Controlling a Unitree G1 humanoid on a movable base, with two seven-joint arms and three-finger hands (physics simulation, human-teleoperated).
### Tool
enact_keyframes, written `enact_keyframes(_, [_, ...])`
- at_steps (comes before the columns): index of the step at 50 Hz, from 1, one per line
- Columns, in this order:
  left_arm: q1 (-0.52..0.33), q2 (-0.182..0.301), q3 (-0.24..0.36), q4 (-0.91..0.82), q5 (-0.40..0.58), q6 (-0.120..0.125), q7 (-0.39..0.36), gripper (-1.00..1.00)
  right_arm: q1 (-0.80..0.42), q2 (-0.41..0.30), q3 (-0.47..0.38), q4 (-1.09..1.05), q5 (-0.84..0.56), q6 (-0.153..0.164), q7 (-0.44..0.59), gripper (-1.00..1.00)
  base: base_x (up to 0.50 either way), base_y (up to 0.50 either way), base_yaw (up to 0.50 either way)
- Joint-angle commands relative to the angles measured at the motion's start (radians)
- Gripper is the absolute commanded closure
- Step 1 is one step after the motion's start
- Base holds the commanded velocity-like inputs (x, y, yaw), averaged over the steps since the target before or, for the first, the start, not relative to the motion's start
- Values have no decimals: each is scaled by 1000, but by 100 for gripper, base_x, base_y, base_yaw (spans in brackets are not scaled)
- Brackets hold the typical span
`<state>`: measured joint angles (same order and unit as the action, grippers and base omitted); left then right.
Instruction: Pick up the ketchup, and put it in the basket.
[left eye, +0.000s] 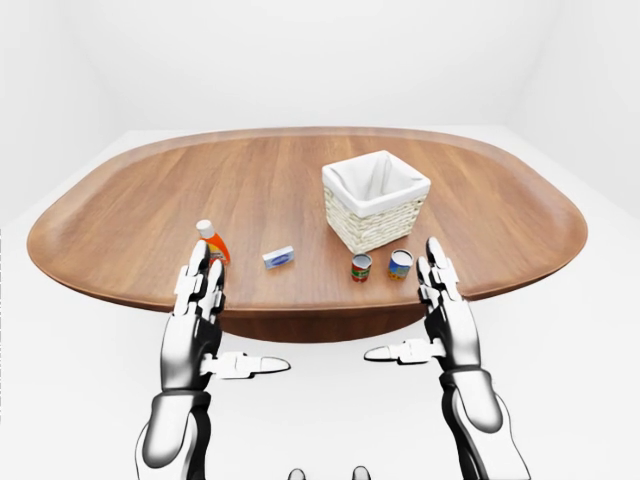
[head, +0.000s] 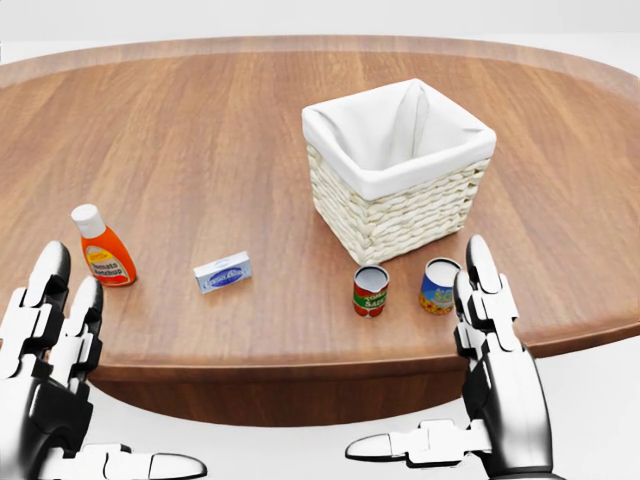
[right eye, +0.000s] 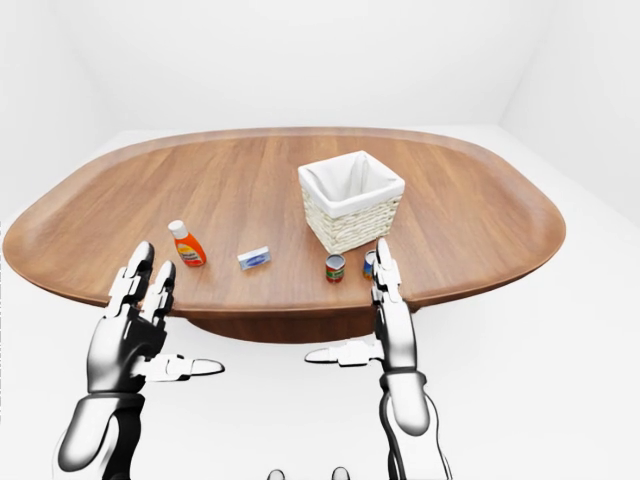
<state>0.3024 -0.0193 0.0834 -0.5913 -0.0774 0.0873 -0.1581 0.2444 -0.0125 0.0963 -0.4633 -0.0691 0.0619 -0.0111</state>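
Here both the left hand (head: 55, 370) and right hand (head: 495, 360) are spread wide, holding nothing

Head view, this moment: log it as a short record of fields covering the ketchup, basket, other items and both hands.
ketchup: ketchup bottle upright on the table, left side of the view, untouched
basket: white-lined wicker basket, right of centre, nothing visible inside
other items: small blue box beside the ketchup; two cans below the basket
left hand: open, below the ketchup at the table's near edge, holding nothing
right hand: open, beside the right can, holding nothing
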Motion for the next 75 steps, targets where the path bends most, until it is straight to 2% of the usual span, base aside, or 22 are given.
enact_keyframes(1, [7,-1,5,-12,-1,0,-8,-100,19,-2,14,-16,-28,-34,-7,-100,30,49,0])
enact_keyframes(18, [5,-2,9,-17,2,0,-11,-100,15,0,11,-13,-13,-34,-7,-100,29,49,0])
enact_keyframes(20, [-1,-4,15,-12,-9,0,-10,-100,5,1,11,1,-39,-16,-20,-100,21,38,0])
enact_keyframes(21, [-5,-2,9,-2,5,0,-6,-100,0,7,3,6,-12,-29,-19,-100,0,0,0])
enact_keyframes(23, [-6,-2,7,1,9,0,-2,-100,-14,6,0,16,-20,8,-24,-100,0,0,0])
enact_keyframes(28, [-10,0,5,8,12,0,2,-100,-13,7,5,21,-27,-9,-29,-100,0,0,0])
enact_keyframes(41, [-8,-2,17,4,-17,0,-1,-100,0,3,9,-4,-17,-7,-18,-100,0,0,0])
enact_keyframes(43, [-6,-3,20,2,-21,0,-2,-100,10,1,11,-18,-14,-22,-14,-100,0,0,0])
enact_keyframes(45, [-8,-4,27,-1,-32,0,-4,-100,20,-1,11,-29,-8,-35,-9,-100,42,0,0])
enact_keyframes(75, [4,-8,30,-21,-29,0,-10,-100,21,-2,18,-36,-12,-43,-13,-100,50,0,0])
